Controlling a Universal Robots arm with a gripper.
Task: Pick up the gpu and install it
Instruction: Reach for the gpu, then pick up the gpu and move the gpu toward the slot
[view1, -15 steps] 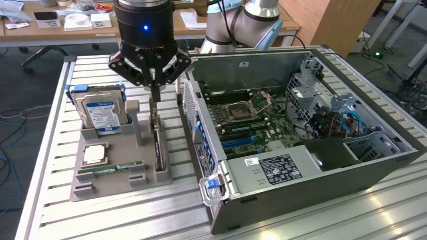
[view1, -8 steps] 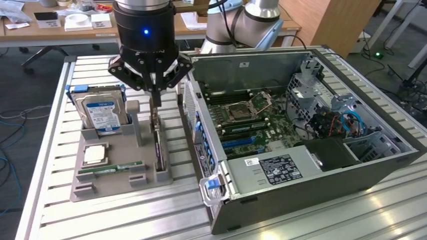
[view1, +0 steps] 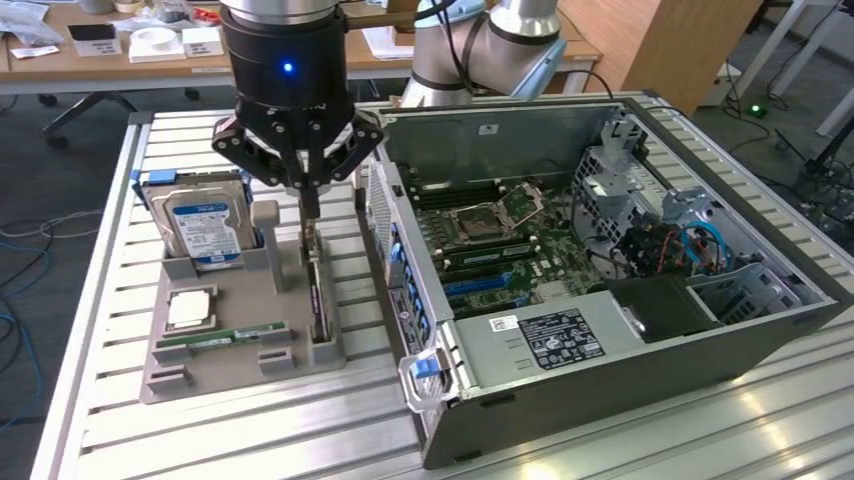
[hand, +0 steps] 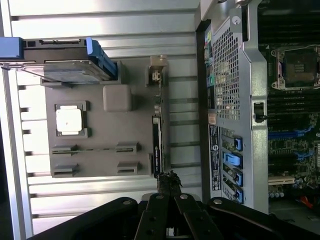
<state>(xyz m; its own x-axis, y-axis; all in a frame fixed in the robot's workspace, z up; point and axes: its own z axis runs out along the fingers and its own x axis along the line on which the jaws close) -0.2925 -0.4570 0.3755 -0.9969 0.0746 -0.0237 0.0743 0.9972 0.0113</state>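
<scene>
The gpu (view1: 319, 295) is a thin dark card standing on edge in the slot along the exterior view's right side of the grey holder (view1: 227, 370). My gripper (view1: 310, 212) hangs straight over the card's nearer half, fingers pressed together, tips well above its top edge; they do not touch it. In the wrist view the gpu (hand: 156, 145) shows as a narrow dark strip on the holder (hand: 110, 135), with my shut gripper (hand: 169, 179) close to its near end. The open computer case (view1: 601, 260) lies to the exterior view's right, motherboard (view1: 501, 245) exposed.
On the holder also sit a blue-labelled hard drive (view1: 207, 228), a square processor (view1: 191, 308) and a green memory stick (view1: 220, 338). The case's rear panel (hand: 227, 100) stands close beside the gpu slot. The robot's base (view1: 487, 50) rises behind the case.
</scene>
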